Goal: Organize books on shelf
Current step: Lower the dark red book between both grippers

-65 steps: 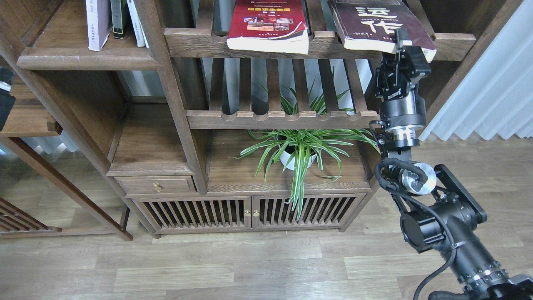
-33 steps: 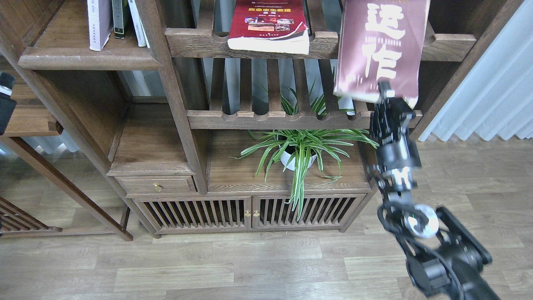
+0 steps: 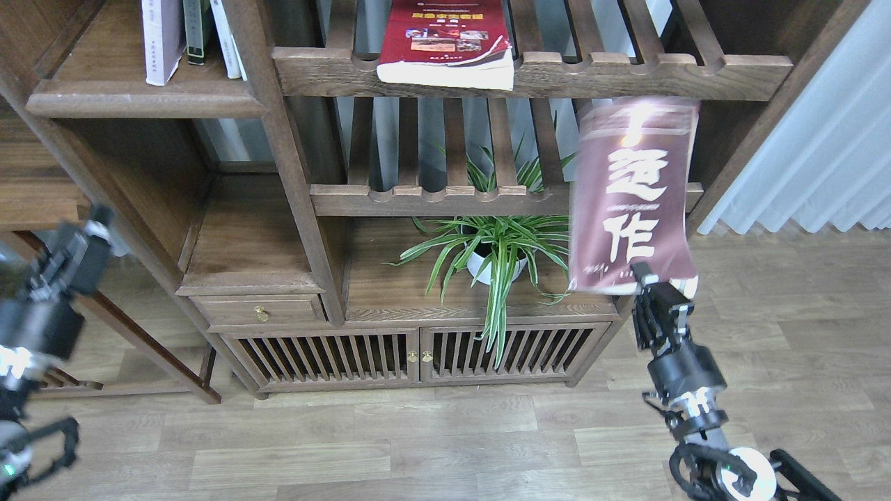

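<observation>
1. Maroon book (image 3: 632,198) with big white characters hangs upright in the air, in front of the right part of the bookcase, clear of every shelf.
2. The right hand (image 3: 644,278) pinches this book at its lower edge, and the cover faces outward.
3. The red book (image 3: 449,38) lies flat on the upper slatted shelf (image 3: 626,73), with its near edge a little over the front rail.
4. The pale book (image 3: 160,38) stands upright on the solid shelf board (image 3: 146,104) at the far left, beside other upright books.
5. The left hand (image 3: 87,243) is low at the left, blurred; I cannot tell whether it is spread or pressed together.
6. A green plant (image 3: 498,247) stands on the lower shelf, just left of the maroon book.
</observation>
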Motion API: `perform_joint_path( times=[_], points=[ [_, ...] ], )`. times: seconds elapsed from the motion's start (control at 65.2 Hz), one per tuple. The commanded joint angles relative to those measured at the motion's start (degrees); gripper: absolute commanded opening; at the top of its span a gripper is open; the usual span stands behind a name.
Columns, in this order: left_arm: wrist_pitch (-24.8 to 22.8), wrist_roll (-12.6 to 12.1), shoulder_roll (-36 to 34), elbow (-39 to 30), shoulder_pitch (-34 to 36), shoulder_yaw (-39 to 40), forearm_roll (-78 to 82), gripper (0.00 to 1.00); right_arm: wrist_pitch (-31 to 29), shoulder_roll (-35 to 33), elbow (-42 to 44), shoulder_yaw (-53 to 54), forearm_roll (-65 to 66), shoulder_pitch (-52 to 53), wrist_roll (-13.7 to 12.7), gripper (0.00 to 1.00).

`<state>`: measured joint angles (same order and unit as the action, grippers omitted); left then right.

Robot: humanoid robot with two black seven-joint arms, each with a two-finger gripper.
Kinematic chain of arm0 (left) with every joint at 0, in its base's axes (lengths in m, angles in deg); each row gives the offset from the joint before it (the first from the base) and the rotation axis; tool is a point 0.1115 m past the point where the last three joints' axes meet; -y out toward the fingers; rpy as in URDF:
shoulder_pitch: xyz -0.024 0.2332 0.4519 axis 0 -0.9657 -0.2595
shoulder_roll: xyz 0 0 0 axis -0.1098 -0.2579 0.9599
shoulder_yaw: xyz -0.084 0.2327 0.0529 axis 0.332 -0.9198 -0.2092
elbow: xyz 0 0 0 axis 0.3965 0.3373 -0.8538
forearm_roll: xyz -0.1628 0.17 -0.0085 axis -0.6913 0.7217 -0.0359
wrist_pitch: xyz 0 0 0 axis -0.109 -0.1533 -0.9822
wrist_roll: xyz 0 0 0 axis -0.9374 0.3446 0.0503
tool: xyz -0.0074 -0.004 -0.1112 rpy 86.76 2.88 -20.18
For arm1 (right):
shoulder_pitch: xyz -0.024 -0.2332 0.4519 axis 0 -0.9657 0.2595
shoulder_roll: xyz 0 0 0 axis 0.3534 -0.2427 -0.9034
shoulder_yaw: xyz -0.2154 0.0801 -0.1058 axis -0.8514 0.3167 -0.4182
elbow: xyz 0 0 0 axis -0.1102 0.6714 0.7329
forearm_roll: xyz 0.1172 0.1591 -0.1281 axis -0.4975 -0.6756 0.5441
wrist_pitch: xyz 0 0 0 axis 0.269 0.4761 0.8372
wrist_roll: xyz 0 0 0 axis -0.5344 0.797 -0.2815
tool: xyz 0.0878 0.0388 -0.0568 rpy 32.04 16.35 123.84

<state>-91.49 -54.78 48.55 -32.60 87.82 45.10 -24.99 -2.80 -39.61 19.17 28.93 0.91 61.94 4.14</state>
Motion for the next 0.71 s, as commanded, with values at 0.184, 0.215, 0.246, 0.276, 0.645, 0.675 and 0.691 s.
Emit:
perform_joint_path(
  times=[0.184, 0.215, 0.246, 0.276, 0.645, 0.675, 0.691],
  points=[
    [0.00, 0.00, 6.12, 0.40, -5.88, -5.27, -3.60, 1.00, 0.00, 7.04, 1.86, -7.47, 3.54, -3.62, -2.45, 0.03],
    [0.00, 0.00, 6.38, 0.40, -6.14, -6.50, -4.66, 0.99, 0.00, 7.57, 2.04, -8.35, 3.54, -4.32, -2.89, 0.03],
    [0.00, 0.00, 7.08, 0.40, -6.85, -8.87, -7.38, 0.99, 0.00, 8.71, 2.39, -10.29, 3.63, -5.99, -4.38, 0.03],
    [0.00, -0.83, 7.61, 0.40, -7.46, -9.75, -8.78, 0.99, 0.00, 9.15, 2.65, -11.16, 3.89, -6.78, -5.26, 0.03],
    [0.00, -9.11, 8.23, 0.31, -10.28, -19.94, -24.51, 0.97, 0.00, 11.17, 4.32, -15.12, 5.21, -11.71, -9.48, 0.03],
    [0.00, -9.02, 8.14, 0.31, -10.19, -21.69, -25.83, 0.96, 0.00, 11.61, 4.32, -15.65, 5.39, -11.71, -9.48, 0.03],
    [0.00, -9.02, 8.14, 0.31, -10.19, -22.31, -26.28, 0.96, 0.00, 11.79, 4.32, -15.74, 5.39, -11.71, -9.48, 0.03]
  ],
)
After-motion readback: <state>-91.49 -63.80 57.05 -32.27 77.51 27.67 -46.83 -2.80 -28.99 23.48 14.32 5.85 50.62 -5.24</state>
